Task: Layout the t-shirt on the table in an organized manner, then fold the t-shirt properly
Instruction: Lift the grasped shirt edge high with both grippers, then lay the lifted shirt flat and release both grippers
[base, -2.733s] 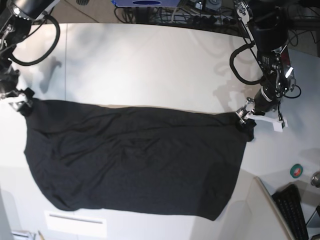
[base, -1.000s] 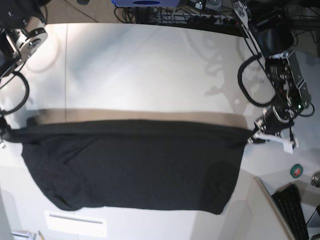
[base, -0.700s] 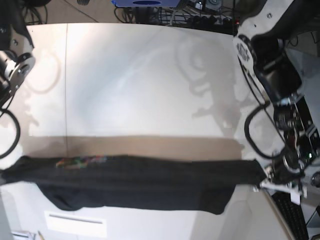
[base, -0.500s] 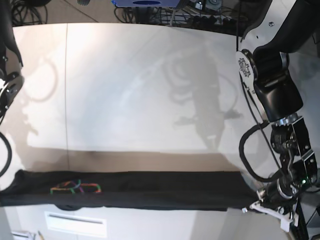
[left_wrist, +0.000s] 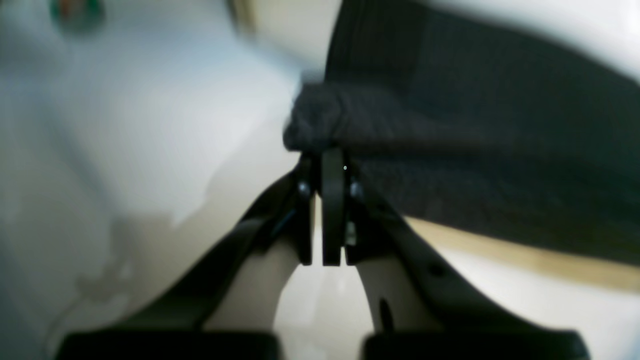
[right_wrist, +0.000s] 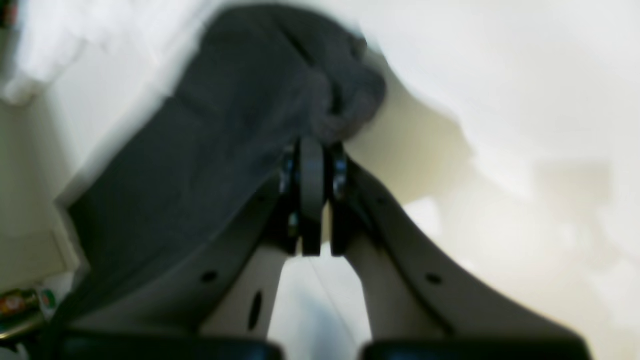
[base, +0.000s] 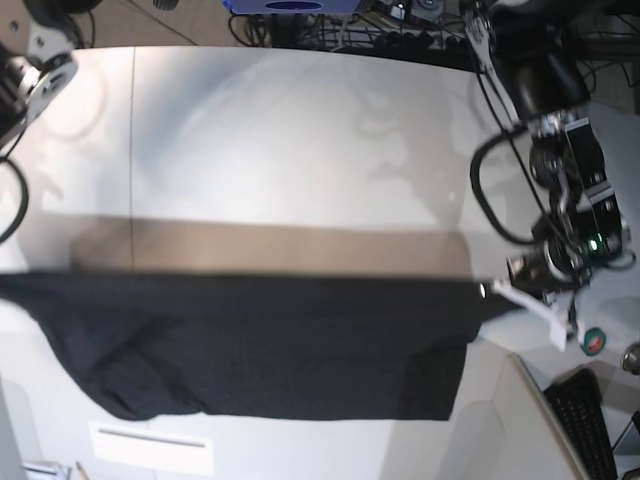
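The black t-shirt (base: 270, 345) is stretched wide between both arms, its upper edge pulled into a straight line above the off-white table (base: 300, 150). At the base view's right, my left gripper (base: 497, 291) is shut on one corner. The left wrist view shows that gripper (left_wrist: 327, 160) pinching a bunched wad of the t-shirt (left_wrist: 475, 145). In the right wrist view, my right gripper (right_wrist: 312, 147) is shut on the other bunched corner of the t-shirt (right_wrist: 225, 150). That gripper lies past the base view's left edge. Both wrist views are blurred.
A green tape roll (base: 593, 341) and a black keyboard (base: 590, 425) lie at the right front. A white strip (base: 150, 446) sits at the near edge below the shirt. Cables (base: 400, 25) run behind the table's far edge. The shirt's shadow band (base: 270, 250) falls on the table.
The held edge has swung back from the near edge toward the table's middle, and far more of the shirt shows. The coloured print seen half a second ago is out of sight.
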